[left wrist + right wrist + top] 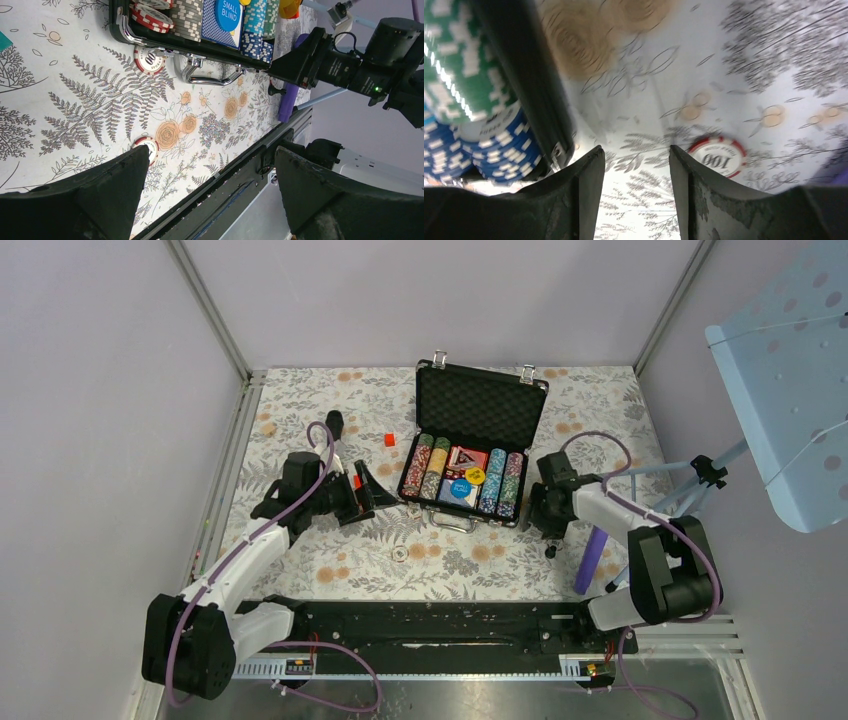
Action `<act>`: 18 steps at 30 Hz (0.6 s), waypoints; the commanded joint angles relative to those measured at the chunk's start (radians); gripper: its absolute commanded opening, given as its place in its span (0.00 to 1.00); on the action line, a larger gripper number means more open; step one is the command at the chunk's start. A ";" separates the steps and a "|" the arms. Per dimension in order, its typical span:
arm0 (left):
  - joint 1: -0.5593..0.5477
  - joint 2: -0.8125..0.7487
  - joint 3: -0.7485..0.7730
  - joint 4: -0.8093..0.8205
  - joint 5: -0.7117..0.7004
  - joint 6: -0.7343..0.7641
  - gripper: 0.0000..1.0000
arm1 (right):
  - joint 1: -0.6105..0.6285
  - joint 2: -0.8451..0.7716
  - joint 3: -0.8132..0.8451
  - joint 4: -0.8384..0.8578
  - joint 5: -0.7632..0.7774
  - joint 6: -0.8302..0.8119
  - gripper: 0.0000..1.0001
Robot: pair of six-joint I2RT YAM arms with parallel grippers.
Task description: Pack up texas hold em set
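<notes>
Right gripper [635,156] is released, jaws apart over flowered tablecloth [774,60]. A red chip [716,156] lies flat just outside one finger; the briefcase [524,75] wall stands close outside the other. The case's long axis runs crosswise, lid [482,400] raised beyond. Left gripper [212,155], spread empty, faces its handle [200,80], open cloth between.

You have open table [480,565] in the middle, between the case's handle [455,522] and the black rail [440,618] at the near edge. Only a flat chip [400,553] lies there, low enough to pass over. The raised lid [480,405] blocks the far side. On the right, your right gripper [636,160] sits just beside the case [170,44] wall, with a purple post [592,558] and a tripod [705,475] close by. On the left, your left gripper [210,150] has a small gap to the case. A microphone [335,423] and a red block [389,440] lie farther back.
</notes>
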 commanded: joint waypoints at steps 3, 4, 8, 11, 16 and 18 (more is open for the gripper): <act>0.007 -0.010 0.028 0.035 0.027 0.004 0.94 | 0.145 -0.035 -0.027 -0.015 -0.010 0.080 0.57; 0.006 -0.010 0.028 0.035 0.027 0.003 0.94 | 0.163 -0.038 -0.028 -0.011 -0.010 0.090 0.57; 0.007 -0.017 0.027 0.031 0.028 0.004 0.94 | 0.180 -0.085 -0.013 -0.031 0.068 0.084 0.58; 0.006 -0.029 0.028 0.018 0.024 0.007 0.94 | 0.163 -0.132 0.034 -0.092 0.183 0.050 0.60; 0.006 -0.036 0.030 0.009 0.023 0.011 0.94 | -0.007 -0.144 0.054 -0.127 0.128 -0.038 0.60; 0.006 -0.033 0.033 0.010 0.022 0.012 0.95 | -0.032 -0.144 0.037 -0.125 0.122 -0.057 0.60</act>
